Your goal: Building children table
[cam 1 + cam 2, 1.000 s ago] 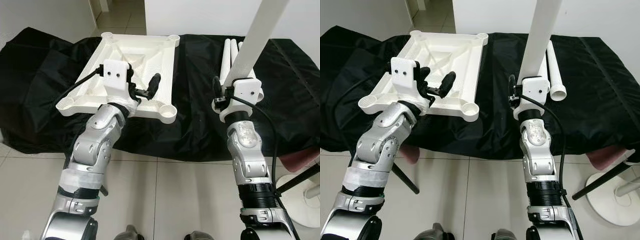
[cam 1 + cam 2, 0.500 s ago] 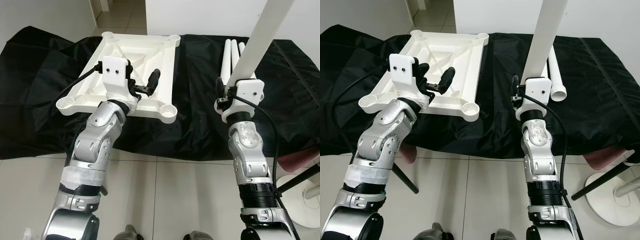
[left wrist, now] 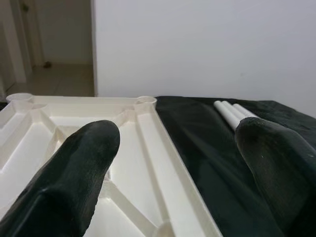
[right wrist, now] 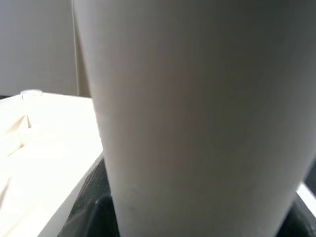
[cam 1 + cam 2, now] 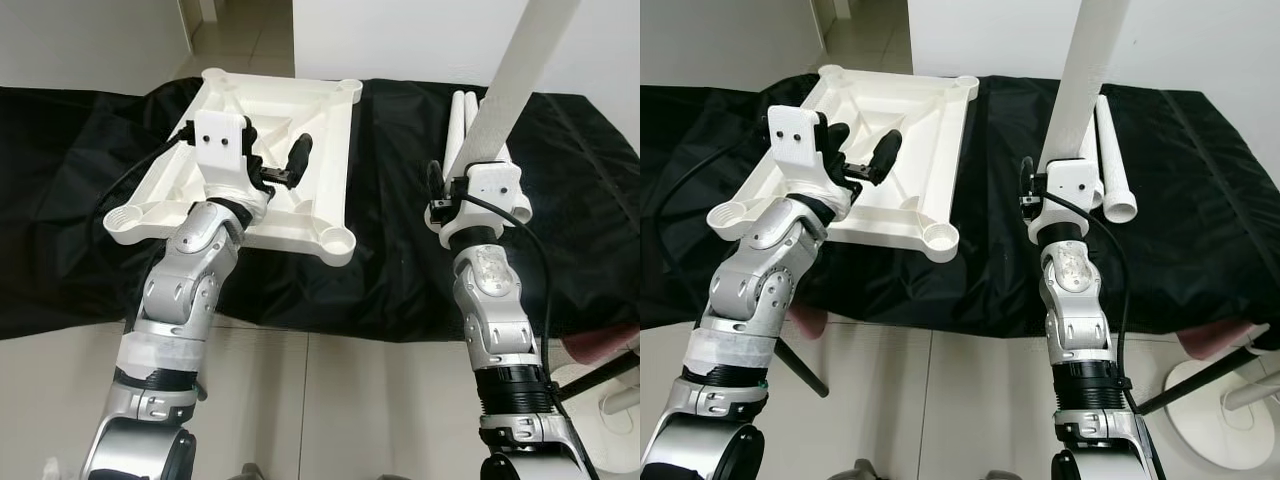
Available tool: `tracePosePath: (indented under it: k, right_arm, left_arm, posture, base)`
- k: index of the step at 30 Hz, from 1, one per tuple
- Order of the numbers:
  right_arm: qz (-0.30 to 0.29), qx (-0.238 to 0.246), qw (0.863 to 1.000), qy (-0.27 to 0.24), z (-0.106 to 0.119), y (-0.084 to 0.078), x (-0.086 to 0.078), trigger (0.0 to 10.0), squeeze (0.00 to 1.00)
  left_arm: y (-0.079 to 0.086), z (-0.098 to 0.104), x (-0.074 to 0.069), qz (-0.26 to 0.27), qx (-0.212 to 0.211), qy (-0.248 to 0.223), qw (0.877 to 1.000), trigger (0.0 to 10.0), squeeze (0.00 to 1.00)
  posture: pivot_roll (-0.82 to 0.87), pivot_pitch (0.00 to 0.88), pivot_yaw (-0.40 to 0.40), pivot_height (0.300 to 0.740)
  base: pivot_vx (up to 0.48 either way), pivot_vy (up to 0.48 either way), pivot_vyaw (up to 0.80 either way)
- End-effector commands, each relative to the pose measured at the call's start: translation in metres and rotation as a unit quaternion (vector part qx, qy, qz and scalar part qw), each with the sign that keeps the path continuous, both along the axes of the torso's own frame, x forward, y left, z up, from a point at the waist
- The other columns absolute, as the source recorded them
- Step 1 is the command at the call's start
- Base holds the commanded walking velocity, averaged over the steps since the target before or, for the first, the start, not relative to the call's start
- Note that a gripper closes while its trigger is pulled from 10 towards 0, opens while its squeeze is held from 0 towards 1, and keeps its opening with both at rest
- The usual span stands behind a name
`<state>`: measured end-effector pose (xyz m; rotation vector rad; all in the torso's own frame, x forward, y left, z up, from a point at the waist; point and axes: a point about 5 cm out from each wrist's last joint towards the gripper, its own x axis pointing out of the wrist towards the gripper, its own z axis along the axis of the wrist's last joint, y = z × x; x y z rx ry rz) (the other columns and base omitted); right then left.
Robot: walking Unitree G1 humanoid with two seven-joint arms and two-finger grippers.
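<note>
Since 1 second back, the left tool [image 5: 272, 172] has pushed further in over the upturned tabletop [image 5: 320, 130], and the right arm has carried its leg a touch upward.

Left first: the left tool hovers with its fingers [image 3: 74, 168] spread wide and empty above the tabletop's ribbed underside, which lies on the black-covered worktop [image 5: 70, 170]. If it presses unevenly, the tabletop may tip or slide on the slack cloth, since its near corner socket [image 5: 335, 240] sits by the worktop's edge.

Further right, the right tool [image 5: 1065, 165] is clamped on a long white leg [image 5: 1090, 70] held nearly upright, well apart from that socket. Gripped low, it could swing or slip. 3 spare legs [image 5: 462, 120] lie behind it.
</note>
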<state>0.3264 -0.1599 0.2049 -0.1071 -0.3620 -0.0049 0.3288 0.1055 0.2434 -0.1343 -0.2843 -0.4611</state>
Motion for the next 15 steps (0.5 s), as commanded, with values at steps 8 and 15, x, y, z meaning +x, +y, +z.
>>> tracePosePath:
  k: [8,15]
  right_arm:
    - [0.0,-0.006,1.0,-0.005,0.003,-0.0016,-0.0001,10.0,0.0]
    - [0.001,-0.007,1.0,-0.006,0.0032,-0.0009,0.0009,10.0,0.0]
  left_arm:
    - [-0.0008,0.0041,0.0014,-0.002,0.0,-0.008,1.0,10.0,0.0]
    - [-0.0013,0.0006,-0.0007,-0.004,-0.004,0.0,1.0,10.0,0.0]
  posture:
    - [0.04,0.0,0.017,0.74]
    - [0.04,0.0,0.017,0.74]
  base:
    - [0.34,0.0,0.0]
    - [0.142,0.0,0.0]
